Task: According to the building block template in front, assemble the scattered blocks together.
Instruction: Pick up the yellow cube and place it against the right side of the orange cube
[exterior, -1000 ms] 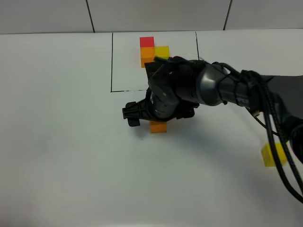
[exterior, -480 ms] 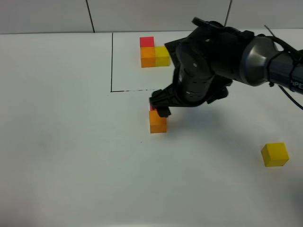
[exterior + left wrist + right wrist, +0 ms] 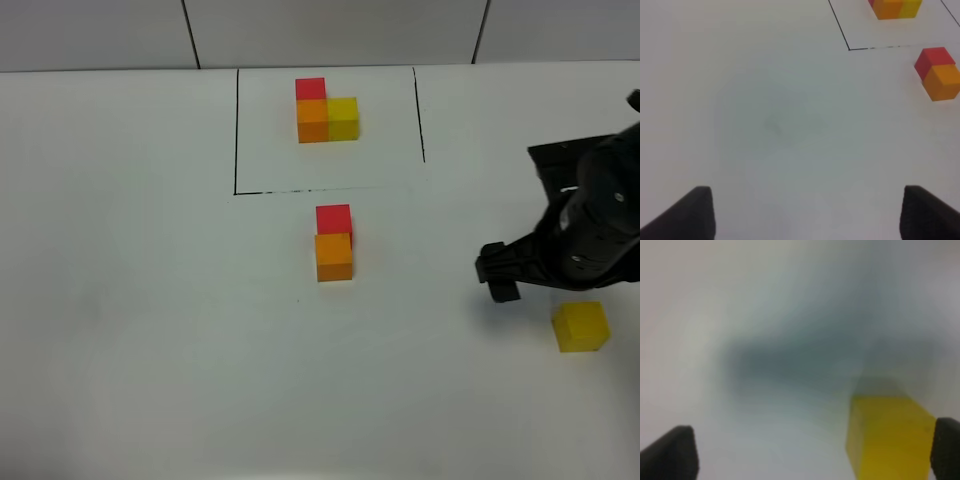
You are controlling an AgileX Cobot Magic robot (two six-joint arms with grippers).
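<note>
At the right of the table [image 3: 150,330]: the yellow block [image 3: 581,326], loose, just beside the right gripper [image 3: 500,278], off toward one fingertip rather than centred between its wide-spread, empty jaws. Mid-table, well apart, the red block [image 3: 334,219] touching the orange block [image 3: 334,257], just outside the framed building block template [image 3: 326,110]. Much farther off, the left gripper [image 3: 810,212], also spread and empty.

You have the building block template [image 3: 325,110], an L-shaped trio of red, orange and yellow cubes. Just nearer than it, the red block [image 3: 334,219] and orange block [image 3: 334,257] sit touching. The yellow block [image 3: 581,326] lies well apart, to the template's near right.
</note>
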